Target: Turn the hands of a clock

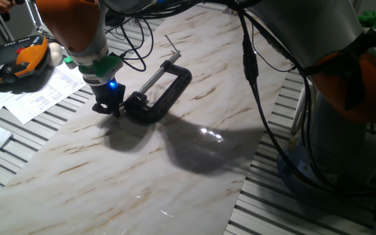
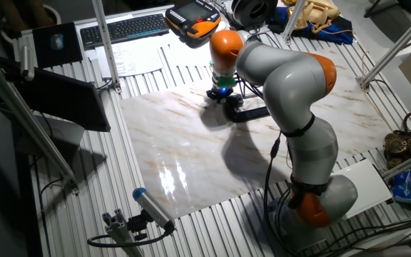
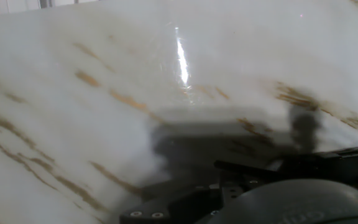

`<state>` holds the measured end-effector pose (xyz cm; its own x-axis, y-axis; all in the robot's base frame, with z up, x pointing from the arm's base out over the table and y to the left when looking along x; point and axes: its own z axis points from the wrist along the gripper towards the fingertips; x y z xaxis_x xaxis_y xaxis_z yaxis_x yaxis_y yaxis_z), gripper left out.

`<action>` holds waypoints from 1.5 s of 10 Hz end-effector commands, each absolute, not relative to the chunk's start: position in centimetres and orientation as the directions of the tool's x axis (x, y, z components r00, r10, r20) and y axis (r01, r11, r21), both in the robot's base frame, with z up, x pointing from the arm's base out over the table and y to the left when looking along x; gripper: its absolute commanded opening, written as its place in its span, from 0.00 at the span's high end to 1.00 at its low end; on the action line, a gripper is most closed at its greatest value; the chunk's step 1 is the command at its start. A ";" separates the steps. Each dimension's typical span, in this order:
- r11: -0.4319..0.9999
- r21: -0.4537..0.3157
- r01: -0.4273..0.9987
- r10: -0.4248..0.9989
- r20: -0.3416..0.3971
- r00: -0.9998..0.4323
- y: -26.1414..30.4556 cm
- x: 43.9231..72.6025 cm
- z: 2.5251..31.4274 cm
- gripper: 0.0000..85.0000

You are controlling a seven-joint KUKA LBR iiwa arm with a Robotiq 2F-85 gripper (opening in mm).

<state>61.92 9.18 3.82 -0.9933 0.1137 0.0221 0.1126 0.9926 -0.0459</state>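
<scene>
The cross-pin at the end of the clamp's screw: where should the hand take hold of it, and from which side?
Grip the cross-pin across its thin shaft, beside the screw end, coming from above. It sticks out sideways at the far end of the clamp, clear of the frame. The hand is low at the clamp's opposite end.

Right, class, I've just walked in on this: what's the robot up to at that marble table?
One robot arm has its gripper down at the marble tabletop, right beside the closed end of a black C-clamp lying flat. The clamp's silver threaded rod points away from the gripper, and the thin cross-pin at its far end is untouched. Whether the gripper is open or touches the clamp cannot be told.
</scene>
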 end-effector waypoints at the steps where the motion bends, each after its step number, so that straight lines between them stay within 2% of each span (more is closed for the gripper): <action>1: 0.993 -0.044 0.113 0.114 0.024 -0.993 9.2 61.9 3.8 1.00; 15: 0.993 -0.037 0.108 0.110 0.040 -0.993 7.5 64.0 4.7 1.00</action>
<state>64.01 7.49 4.68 -0.9932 0.1092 0.0406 0.1078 0.9935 -0.0370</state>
